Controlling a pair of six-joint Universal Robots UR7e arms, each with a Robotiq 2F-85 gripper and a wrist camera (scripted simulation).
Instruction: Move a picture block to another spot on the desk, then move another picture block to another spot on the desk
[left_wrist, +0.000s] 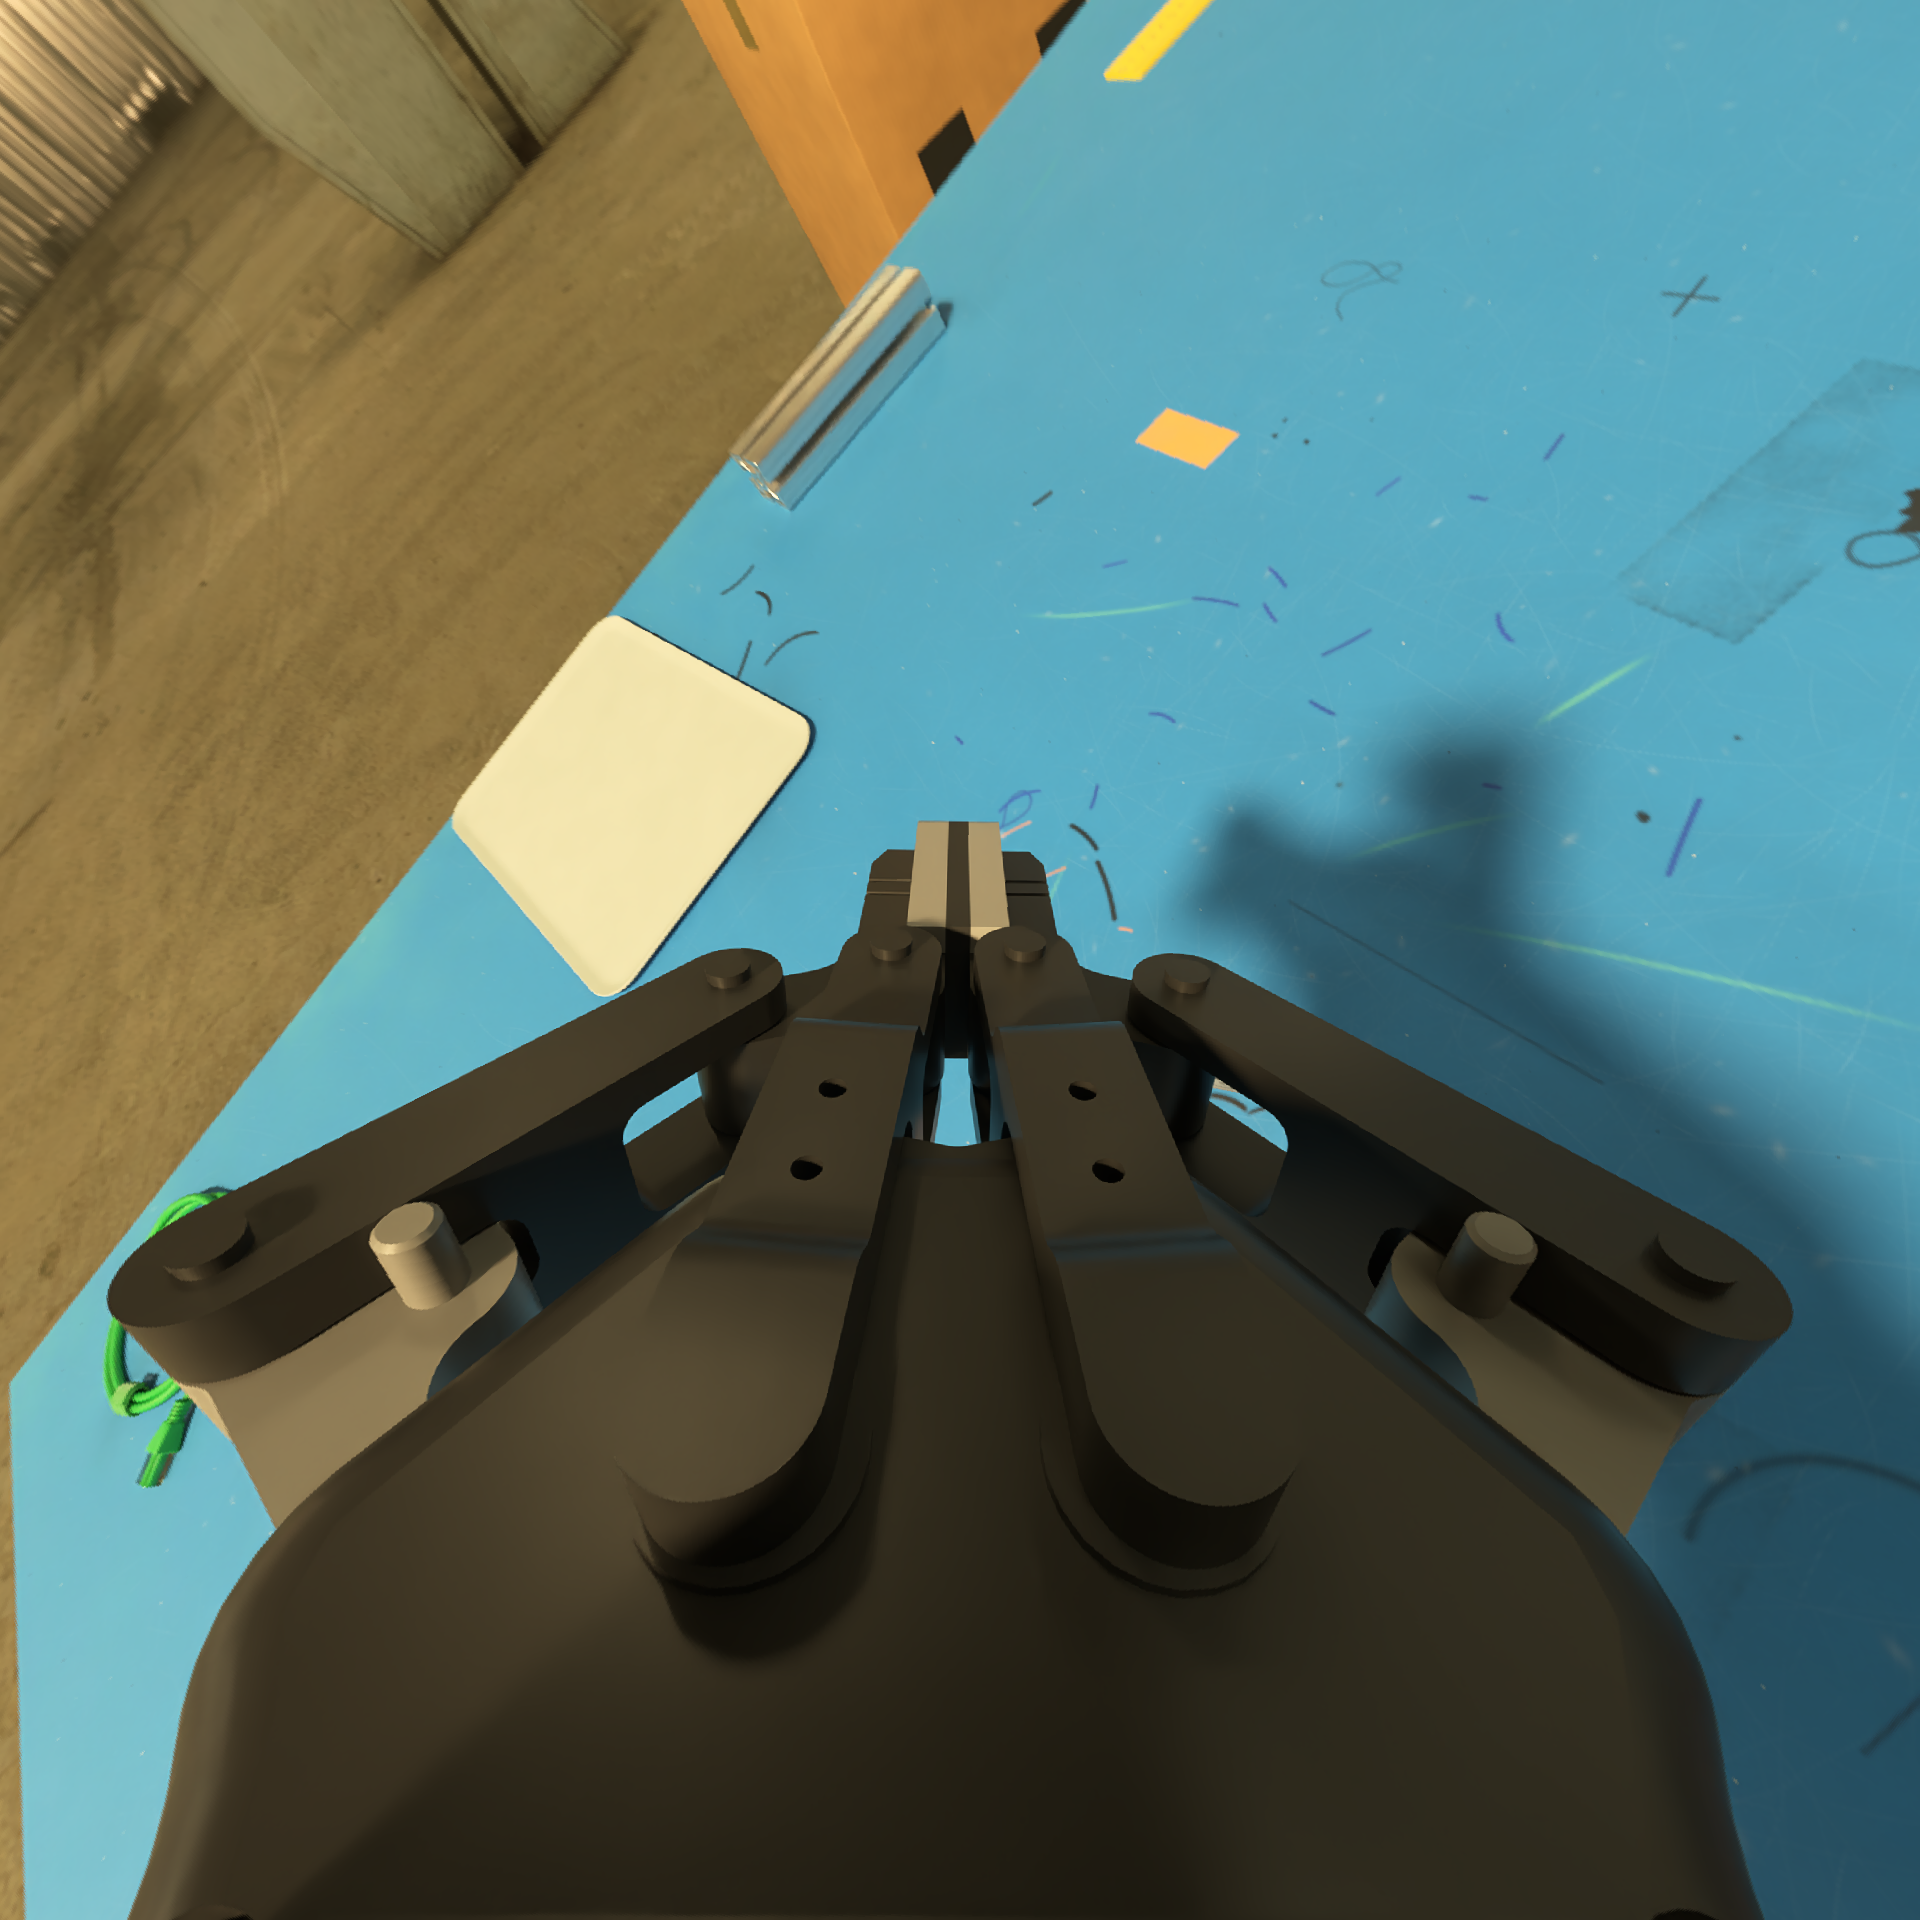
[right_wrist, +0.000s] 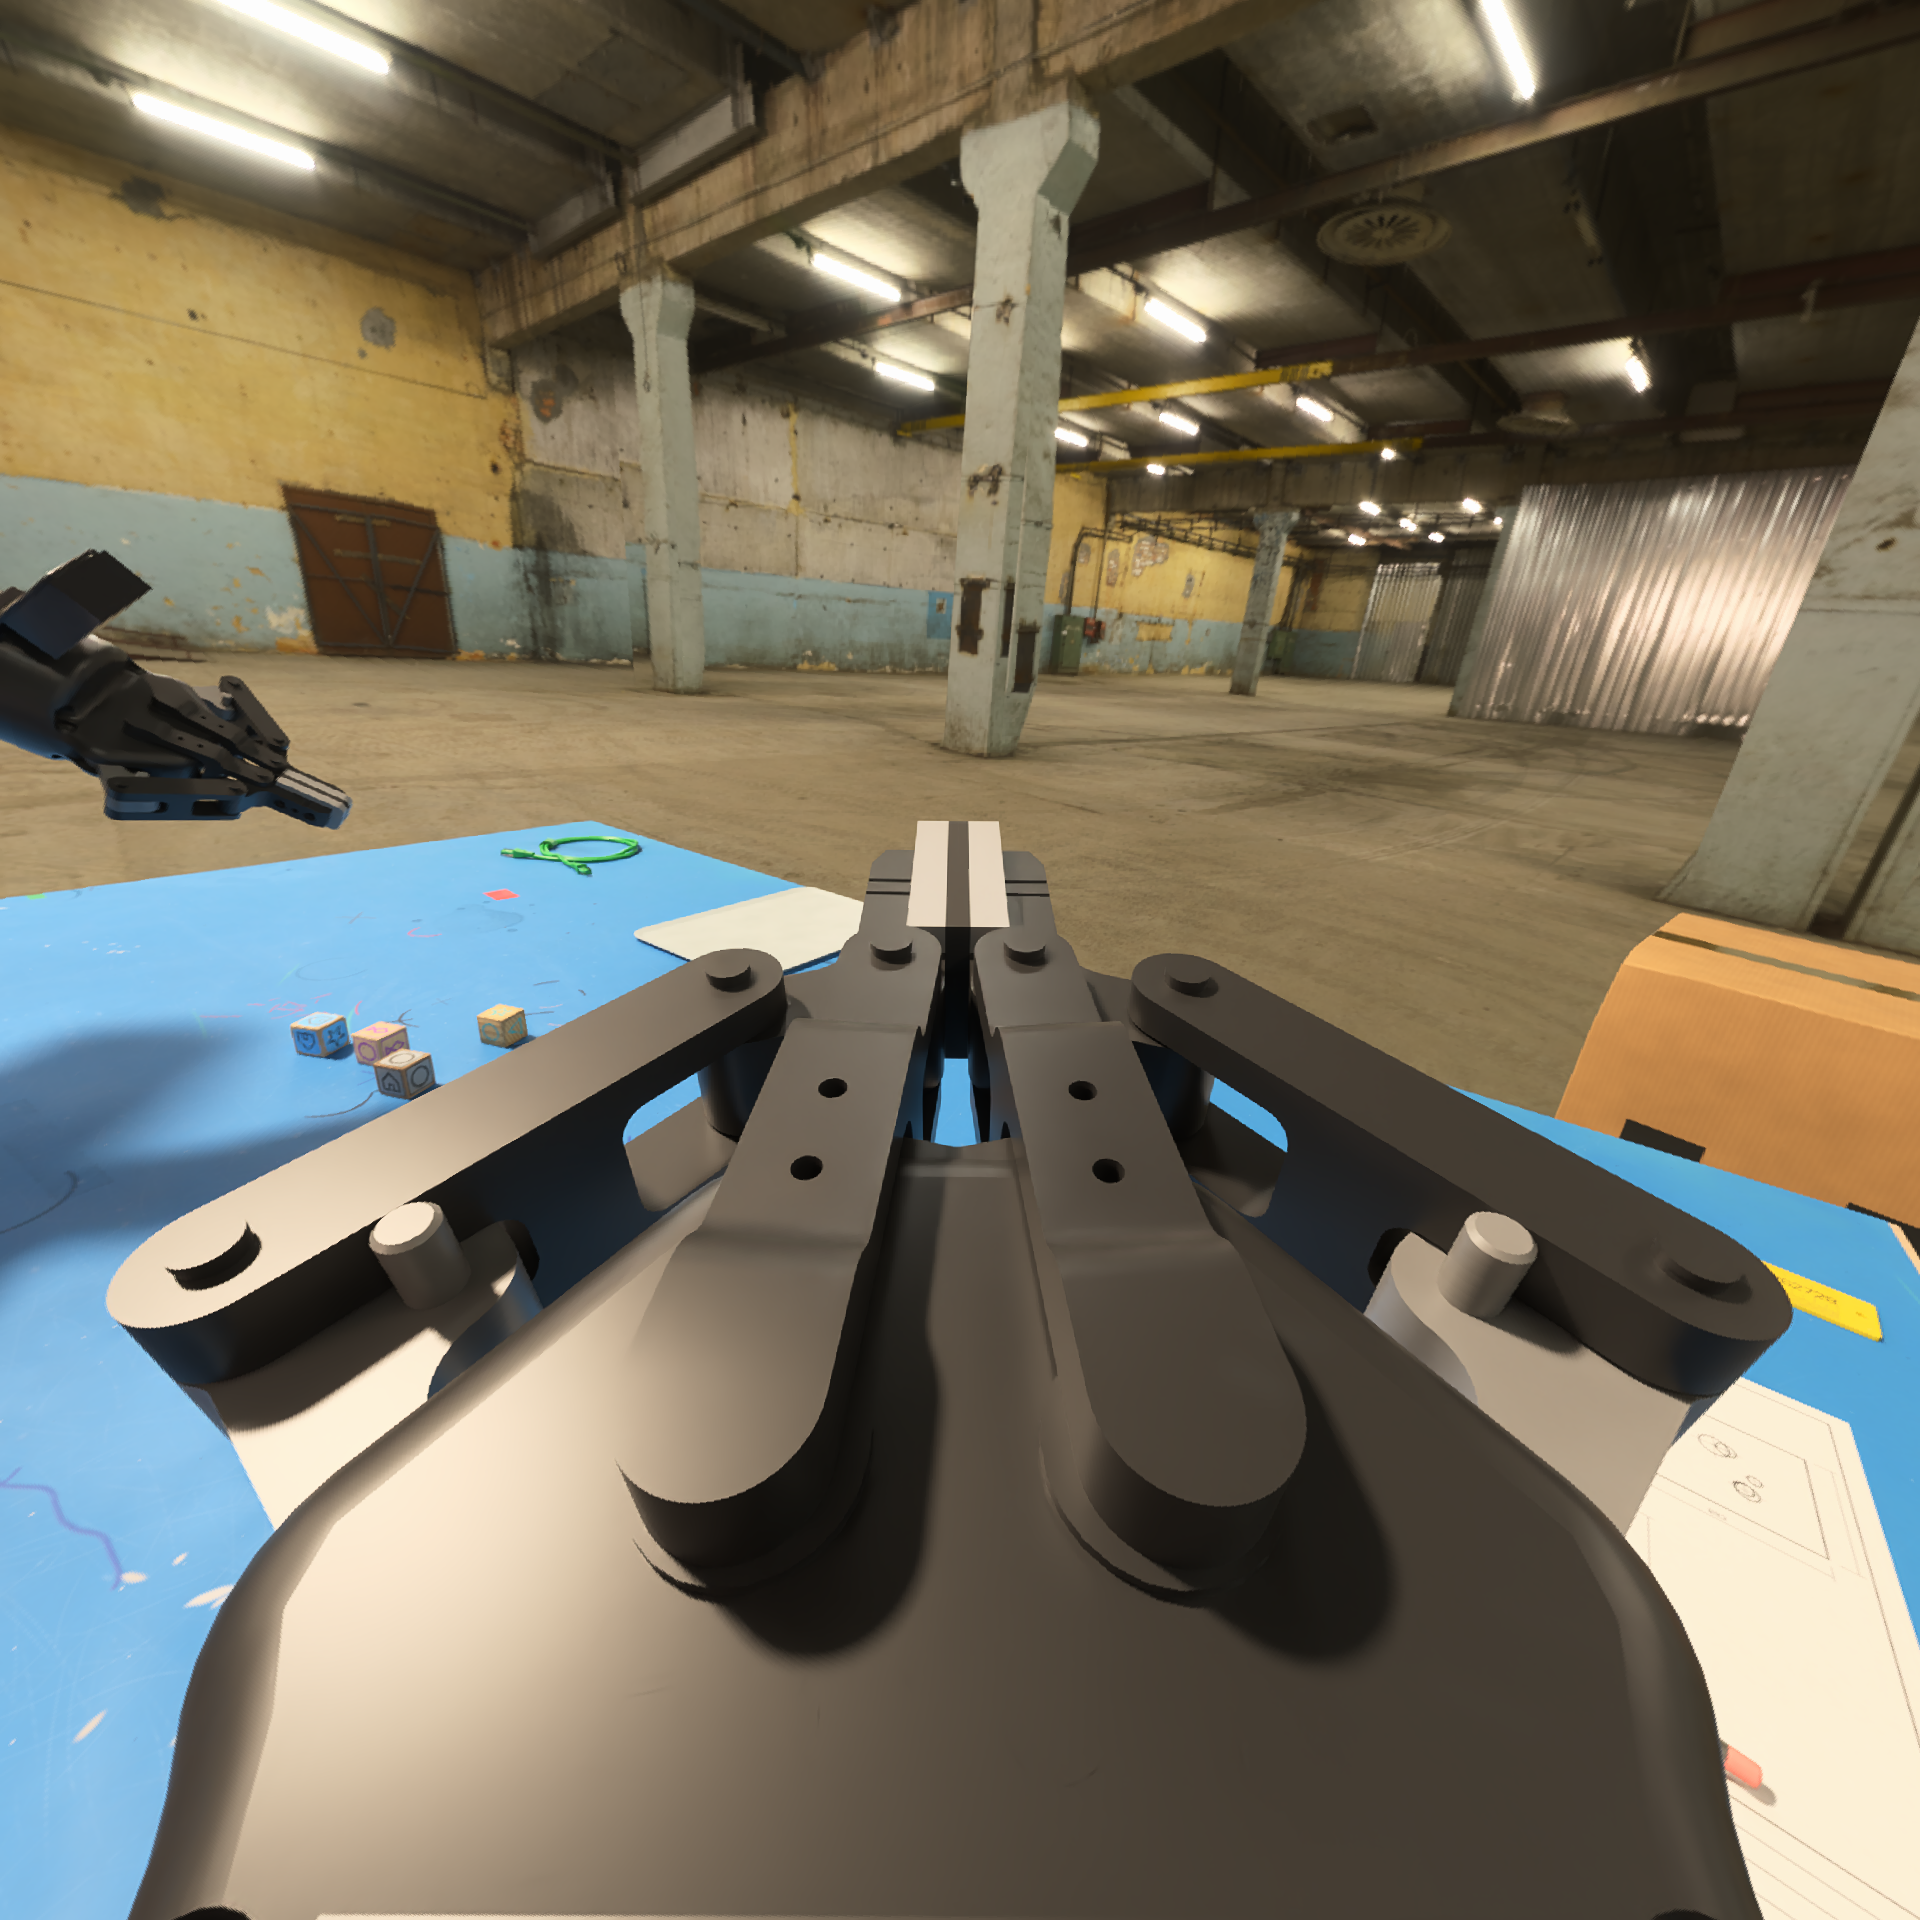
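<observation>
Several small wooden picture blocks sit on the blue desk (right_wrist: 156, 1299) in the right wrist view: a blue-faced one (right_wrist: 318, 1035), a pink-marked one (right_wrist: 380, 1041), a pale one (right_wrist: 405, 1072) and, apart to the right, a yellow one (right_wrist: 502, 1024). My right gripper (right_wrist: 958, 836) is shut and empty, high above the desk, well right of the blocks. My left gripper (left_wrist: 958, 836) is shut and empty above bare desk (left_wrist: 1351, 727); it also shows far left in the right wrist view (right_wrist: 330, 798), hovering beyond the blocks. No blocks show in the left wrist view.
A cream pad (left_wrist: 634, 800) (right_wrist: 758, 923) lies at the desk edge. A grooved metal bar lies beyond it. A cardboard box (left_wrist: 852, 125) (right_wrist: 1745, 1060) stands at the corner. A green cable (right_wrist: 577, 852) (left_wrist: 140, 1382) lies coiled. White paper (right_wrist: 1797, 1579) lies at right.
</observation>
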